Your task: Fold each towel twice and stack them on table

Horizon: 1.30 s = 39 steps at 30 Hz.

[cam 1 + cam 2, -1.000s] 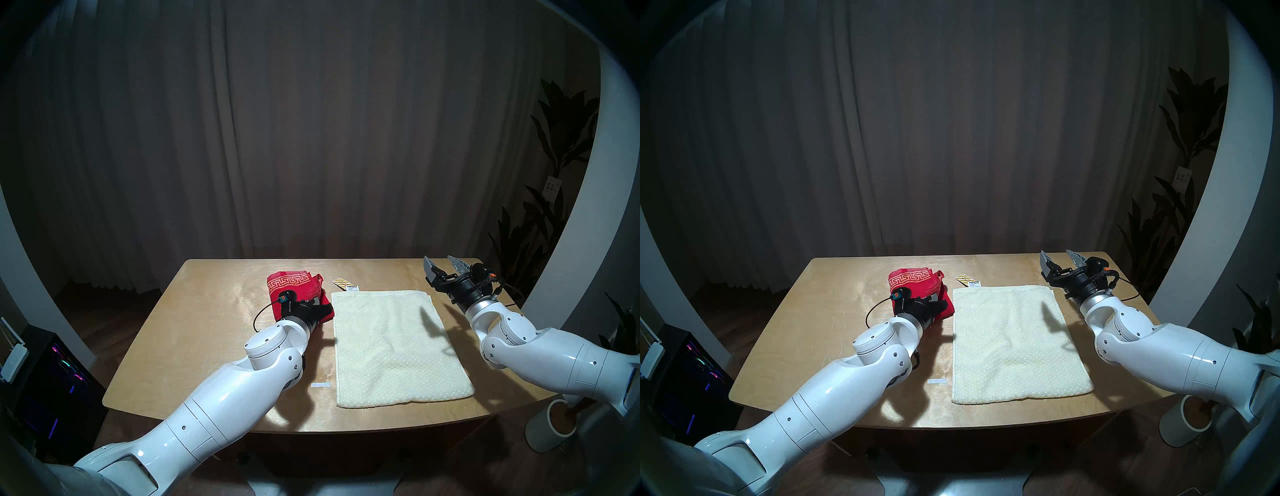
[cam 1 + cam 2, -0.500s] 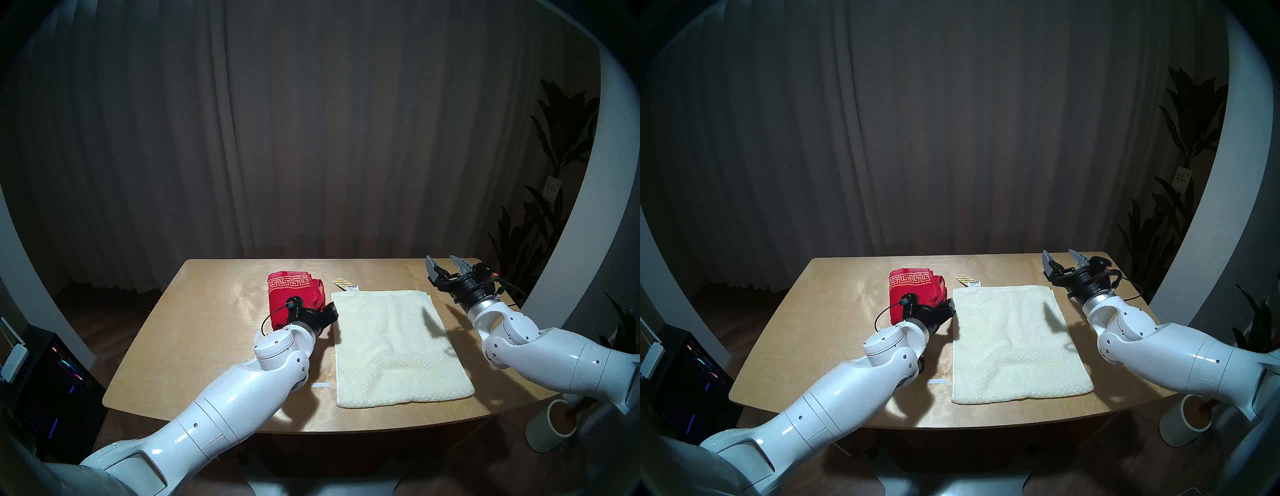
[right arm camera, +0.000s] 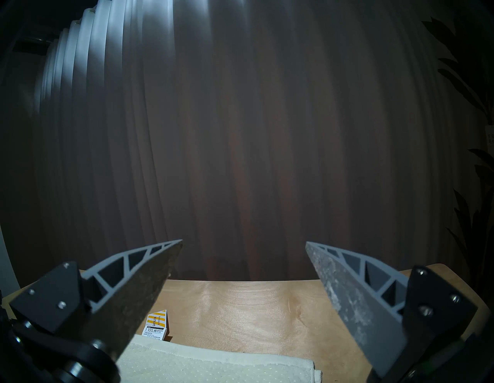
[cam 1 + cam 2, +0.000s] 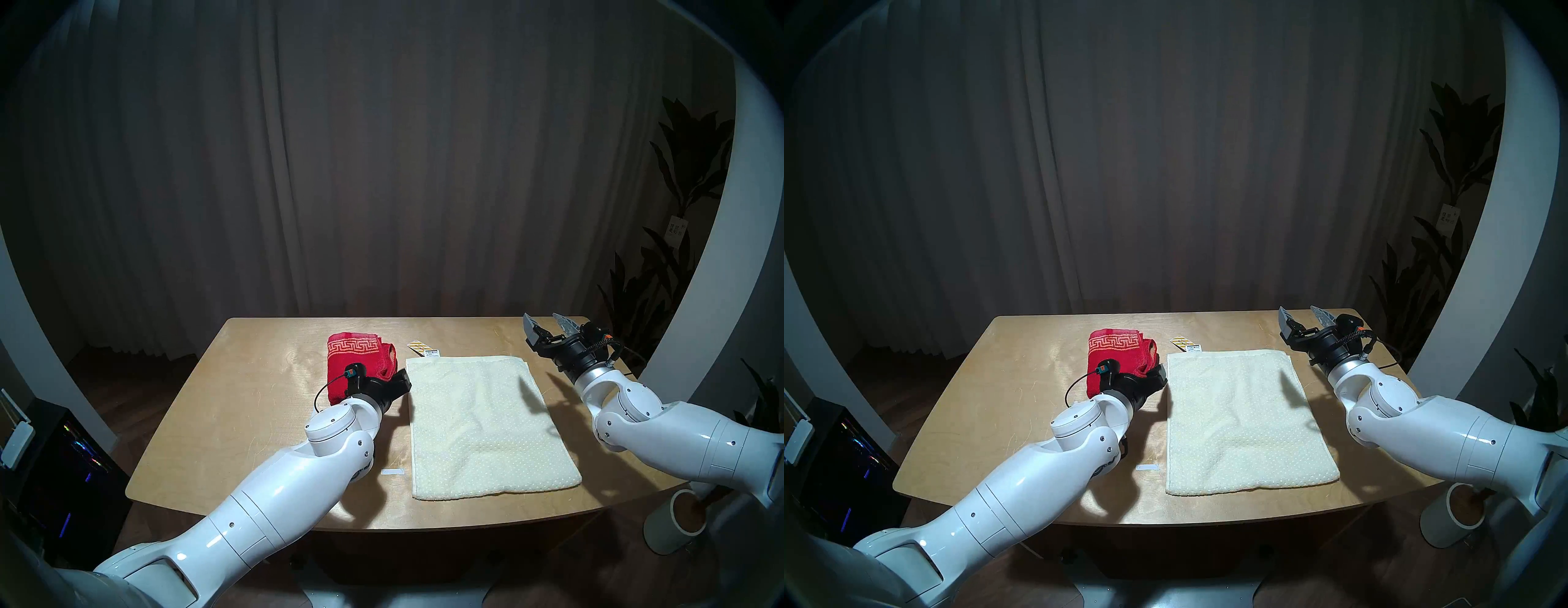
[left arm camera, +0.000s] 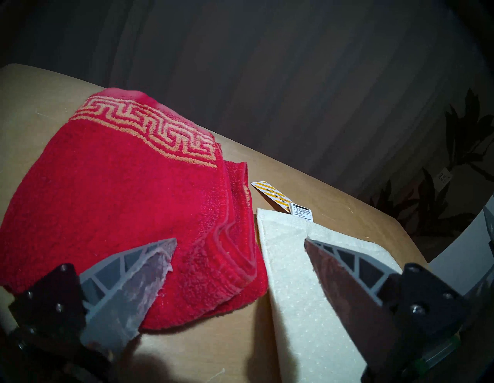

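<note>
Table (image 4: 237,403): plywood top carrying both towels.
Cream towel (image 4: 483,429): spread flat, at 3 o'clock of the red one, edges nearly touching.
Red towel (image 4: 360,361): folded bundle, Greek-key border at its 12 o'clock end.
Left gripper (image 5: 240,242): jaws wide, empty, above the towels' adjoining edges.
Right gripper (image 3: 243,244): jaws wide, empty, over the table's 2 o'clock corner.
Striped tag (image 4: 423,348): at 12 o'clock of the cream towel's corner.

dark curtain (image 4: 382,170), leafy plant (image 4: 679,178), striped paper tag (image 4: 422,348), white tape mark (image 4: 392,471), computer tower (image 4: 63,467)

Narrow gap between red towel (image 5: 112,203) and cream towel (image 5: 315,302)
</note>
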{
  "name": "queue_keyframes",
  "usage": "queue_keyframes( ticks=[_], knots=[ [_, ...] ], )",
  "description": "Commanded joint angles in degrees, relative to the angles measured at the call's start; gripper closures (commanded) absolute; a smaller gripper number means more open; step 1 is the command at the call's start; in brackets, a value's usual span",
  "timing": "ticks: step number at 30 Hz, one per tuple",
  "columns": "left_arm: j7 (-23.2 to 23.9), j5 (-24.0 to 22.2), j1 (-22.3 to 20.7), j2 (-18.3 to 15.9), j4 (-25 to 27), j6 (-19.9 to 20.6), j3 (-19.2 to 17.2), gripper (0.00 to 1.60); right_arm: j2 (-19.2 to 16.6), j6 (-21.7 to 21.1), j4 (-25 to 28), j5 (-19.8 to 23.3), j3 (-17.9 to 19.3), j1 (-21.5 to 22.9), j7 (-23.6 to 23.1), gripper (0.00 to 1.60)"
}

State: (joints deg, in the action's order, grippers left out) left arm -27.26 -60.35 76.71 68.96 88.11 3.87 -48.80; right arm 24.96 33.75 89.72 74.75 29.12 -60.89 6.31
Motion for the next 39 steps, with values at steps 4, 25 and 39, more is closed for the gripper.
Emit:
queue_keyframes(
  ticks=[4, 25, 39],
  knots=[
    [0.4, -0.9, 1.9, -3.3, 2.4, 0.1, -1.3, 0.08, 0.0, 0.2, 0.3, 0.0, 0.7, 1.0, -0.2, 0.0],
    [0.4, -3.2, 6.0, -8.4, 13.3, -1.7, -5.0, 0.0, 1.0, -0.4, 0.1, -0.4, 0.1, 1.2, -0.2, 0.0],
    [7.1, -17.8, 13.3, -7.9, 20.0, -8.1, -13.2, 0.0, -2.5, 0.8, 7.3, 4.8, 0.0, -2.1, 1.5, 0.0]
  ],
)
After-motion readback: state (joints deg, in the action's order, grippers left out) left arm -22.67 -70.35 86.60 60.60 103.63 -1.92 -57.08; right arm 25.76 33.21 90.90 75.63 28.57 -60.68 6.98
